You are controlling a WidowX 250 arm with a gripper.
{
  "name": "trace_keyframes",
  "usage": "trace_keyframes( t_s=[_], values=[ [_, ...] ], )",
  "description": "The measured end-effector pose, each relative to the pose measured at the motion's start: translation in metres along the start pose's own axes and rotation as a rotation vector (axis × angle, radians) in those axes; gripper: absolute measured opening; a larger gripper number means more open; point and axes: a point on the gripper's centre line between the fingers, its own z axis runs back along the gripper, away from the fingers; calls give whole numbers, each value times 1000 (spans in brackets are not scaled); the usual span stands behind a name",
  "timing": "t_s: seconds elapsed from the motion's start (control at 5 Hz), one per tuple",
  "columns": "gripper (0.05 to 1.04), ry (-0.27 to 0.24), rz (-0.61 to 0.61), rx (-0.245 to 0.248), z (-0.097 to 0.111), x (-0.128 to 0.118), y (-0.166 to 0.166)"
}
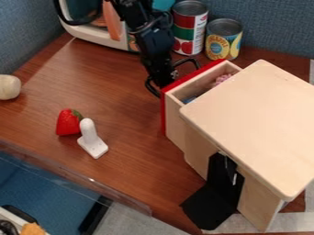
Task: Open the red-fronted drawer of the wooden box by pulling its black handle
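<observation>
The black gripper (179, 82) hangs at the red front (173, 87) of a pulled-out wooden drawer, its two fingers closed on the drawer's black handle. The handle is between them; whether they touch the drawer front, I cannot tell. Inside the drawer (178, 94) lie a pink thing (222, 79) and a bit of something blue (189, 99), both partly hidden under the cabinet's pale top (255, 124). To the left on the brown table (126, 114), a red strawberry (67, 122) sits beside a white object (91, 139) with a flat base and rounded upright part.
Two cans, one red and green (189, 28) and one yellow (222, 40), stand behind the drawer. A white appliance (98, 35) is at the upper left. A pale round object (9, 87) lies at the left edge. A black flap (211, 204) hangs at the cabinet's front.
</observation>
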Motion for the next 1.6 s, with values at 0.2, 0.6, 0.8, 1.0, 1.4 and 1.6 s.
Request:
trace_keyframes(
  t_s=[0.2, 0.6, 0.8, 1.0, 1.4, 1.6],
  values=[
    [163, 1, 9, 16, 3, -3, 8],
    [161, 12, 4, 37, 7, -6, 18],
    [161, 19, 21, 42, 9, -10, 26],
    [161, 30, 17, 40, 8, -10, 31],
    [161, 47, 10, 30, 5, -11, 35],
    [161, 53, 6, 24, 4, -11, 37]
  ],
)
